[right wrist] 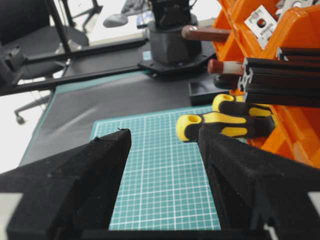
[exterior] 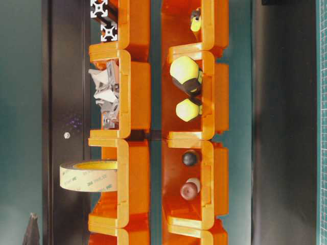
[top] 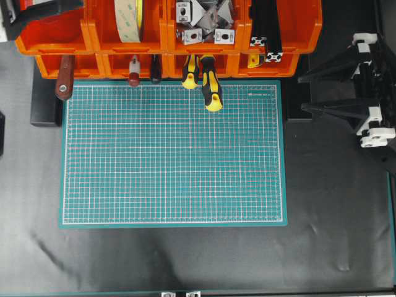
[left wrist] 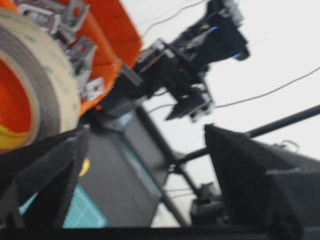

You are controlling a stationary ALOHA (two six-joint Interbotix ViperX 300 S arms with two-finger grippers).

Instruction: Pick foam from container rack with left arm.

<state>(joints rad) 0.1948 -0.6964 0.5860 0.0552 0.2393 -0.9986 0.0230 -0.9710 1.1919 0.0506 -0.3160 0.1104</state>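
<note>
green mat [top: 173,154], yellow-handled screwdrivers [top: 211,93], possibly brackets [top: 204,25]

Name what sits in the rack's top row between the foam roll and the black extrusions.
A bin of metal brackets sits between the foam and the extrusions. The overhead view shows this best.

Black table with mat and rack

The black table [top: 185,260] carries a green cutting mat [top: 173,154]; the orange container rack [top: 167,55] stands along the mat's far edge.
</note>
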